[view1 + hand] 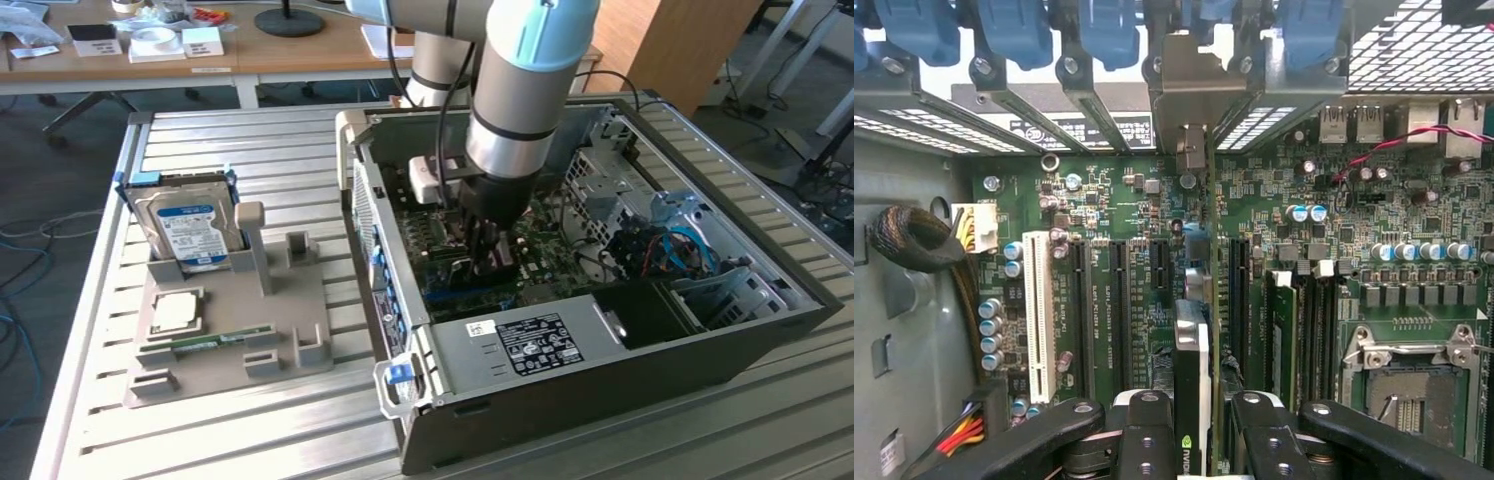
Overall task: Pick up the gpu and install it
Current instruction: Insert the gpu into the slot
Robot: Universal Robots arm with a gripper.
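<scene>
As seen at wrist-view bottom centre, gripper (1192, 425) clamps gpu (1192, 370) edge-on | stiff, light, fragile | hold by board edges above motherboard (1124, 280).

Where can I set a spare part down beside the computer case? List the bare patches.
Free: slatted table between the hard drive and the case wall, and the strip before the grey holder tray. Crowded: inside the case, where the end effector holds the gpu over the motherboard.
</scene>
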